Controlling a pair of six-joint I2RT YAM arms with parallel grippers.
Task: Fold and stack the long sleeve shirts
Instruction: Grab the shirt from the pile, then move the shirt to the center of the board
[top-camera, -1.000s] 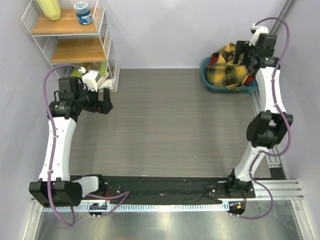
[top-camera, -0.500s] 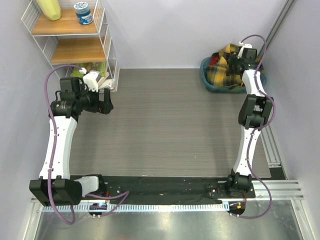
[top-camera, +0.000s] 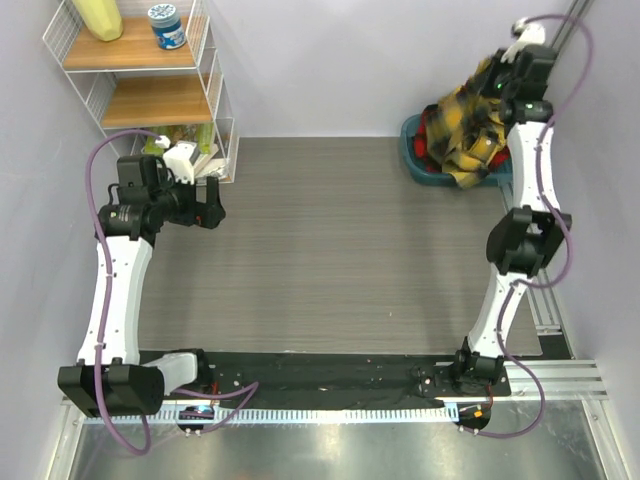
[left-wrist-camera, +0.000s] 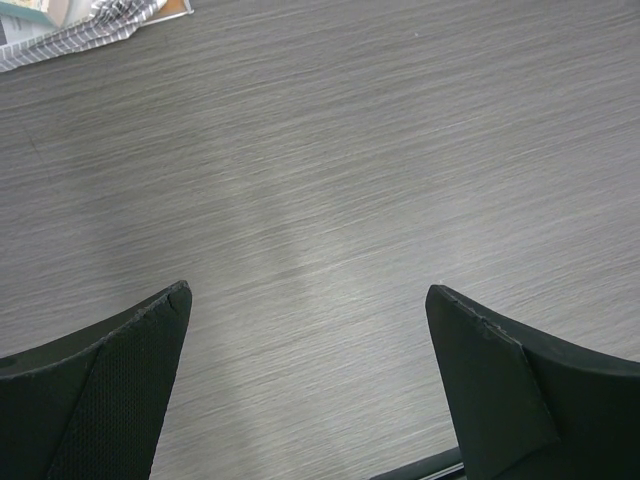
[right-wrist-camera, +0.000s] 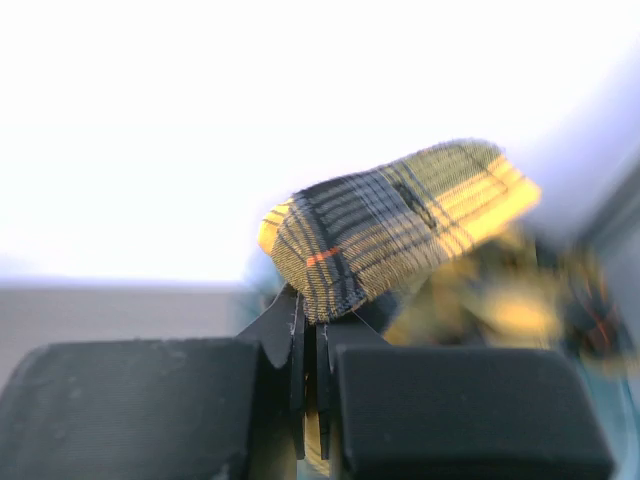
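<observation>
The right gripper (top-camera: 498, 84) is clamped shut on a fold of the yellow-and-black shirt (top-camera: 465, 128), raised at the table's far right corner. In the wrist view, the pinched fabric protrudes just past the closed fingertips. The rest of the shirt hangs below the gripper, draping down to the teal basin (top-camera: 415, 165). The left gripper (top-camera: 212, 205) stands wide open and holds nothing, over the table (top-camera: 330, 240) and well apart from the shirt.
</observation>
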